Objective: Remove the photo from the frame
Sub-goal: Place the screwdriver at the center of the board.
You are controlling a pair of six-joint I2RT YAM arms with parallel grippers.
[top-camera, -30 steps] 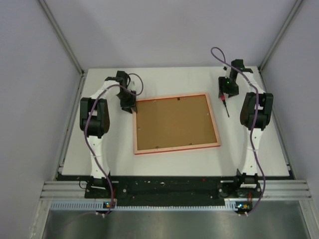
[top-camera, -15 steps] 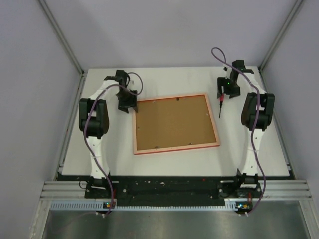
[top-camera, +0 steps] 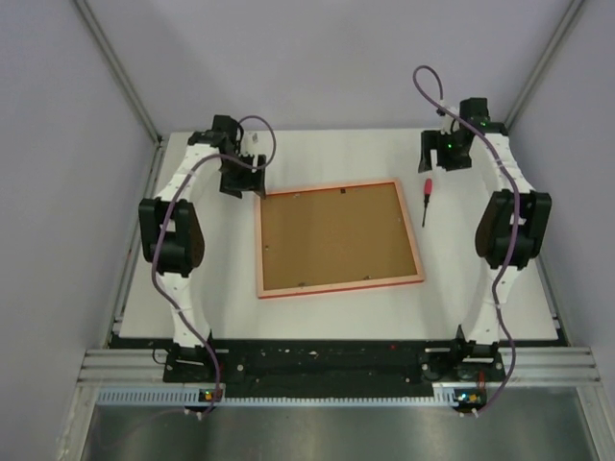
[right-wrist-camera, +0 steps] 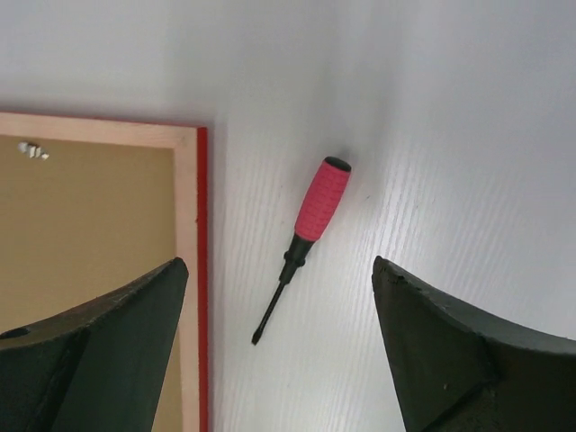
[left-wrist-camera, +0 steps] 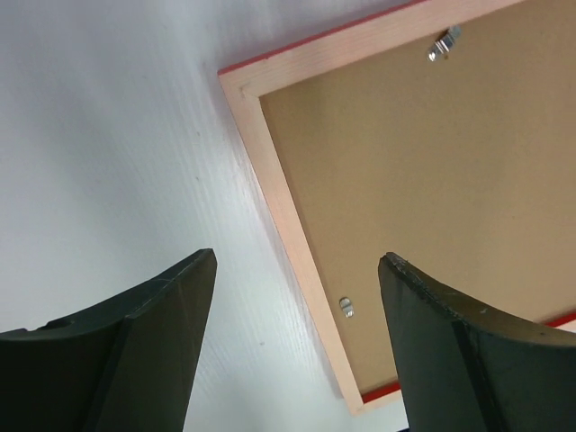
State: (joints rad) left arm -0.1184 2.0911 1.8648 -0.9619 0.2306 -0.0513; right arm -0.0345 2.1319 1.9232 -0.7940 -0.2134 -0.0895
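The frame (top-camera: 260,245) lies face down in the middle of the desk (top-camera: 480,298) with its brown backing board (top-camera: 336,235) up; the photo is hidden, probably beneath it. The left pincer (left-wrist-camera: 297,261) hangs wide and empty over the frame's far-left corner. The right pincer (right-wrist-camera: 279,265), also wide and empty, is the nearer to the screwdriver (right-wrist-camera: 315,216), which lies just right of the frame, roughly parallel to that edge with its handle at the far end
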